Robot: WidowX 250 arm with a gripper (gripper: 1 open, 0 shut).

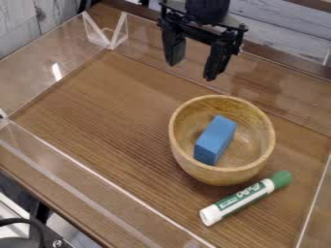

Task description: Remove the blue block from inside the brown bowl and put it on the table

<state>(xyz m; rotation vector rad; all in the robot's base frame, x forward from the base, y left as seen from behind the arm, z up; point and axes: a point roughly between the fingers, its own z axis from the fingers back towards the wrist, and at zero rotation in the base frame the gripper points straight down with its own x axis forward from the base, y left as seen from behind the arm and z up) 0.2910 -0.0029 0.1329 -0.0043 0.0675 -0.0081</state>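
Camera view shows the claw [195, 60] hanging at the far side of the bench [97, 107], pointing down, its two dark fingers [172, 46] spread wide with nothing between them. Nearer the camera than the claw, and well apart from it, sits the brown bowl [260, 155]. The blue block [216, 138] lies inside the bowl. Just in front of the bowl, a white marker [246, 199] with a green cap rests on the bench.

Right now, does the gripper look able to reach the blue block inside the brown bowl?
Probably yes. The gripper is open, and the blue block lies uncovered in the brown bowl. Nothing lies between them; the marker is beside the bowl.
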